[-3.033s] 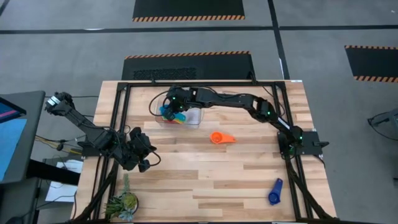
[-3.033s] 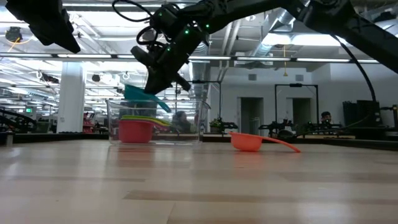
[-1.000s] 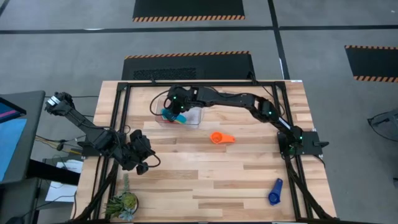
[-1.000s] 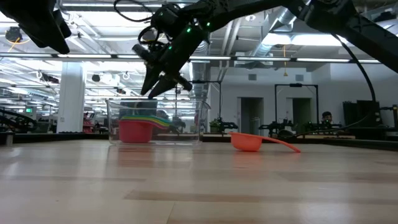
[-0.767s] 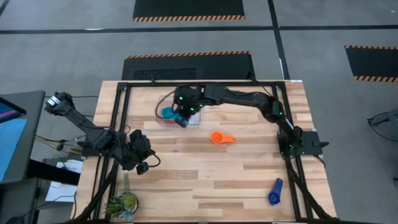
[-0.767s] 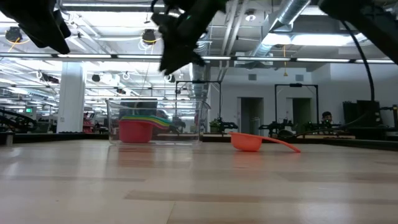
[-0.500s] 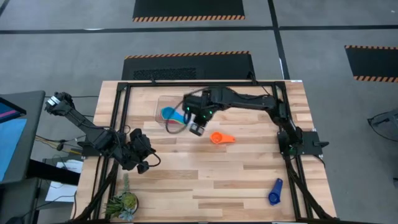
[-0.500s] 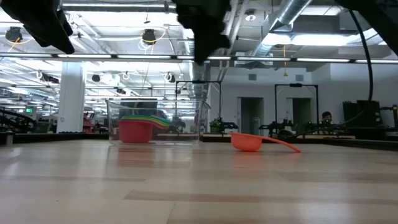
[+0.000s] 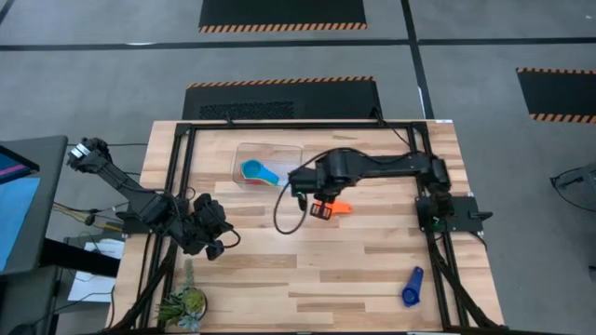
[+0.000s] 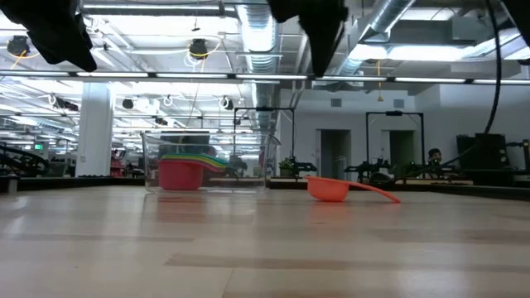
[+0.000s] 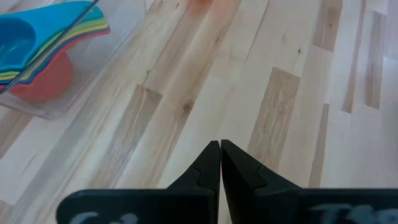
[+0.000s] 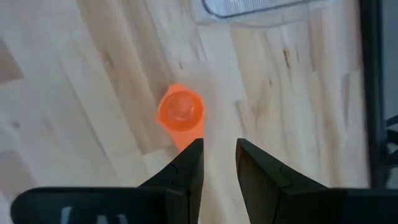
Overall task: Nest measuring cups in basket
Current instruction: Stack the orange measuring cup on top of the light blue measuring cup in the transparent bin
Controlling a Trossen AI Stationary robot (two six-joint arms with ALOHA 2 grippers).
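R gripper [image 9: 320, 210], fingers a narrow gap apart & empty, hangs right over the orange cup [image 12: 180, 111] just right of the basket [image 9: 240, 154], handle running rightward from bowl, R arm far nearer than L gripper [image 11: 220, 163], pinched closed.
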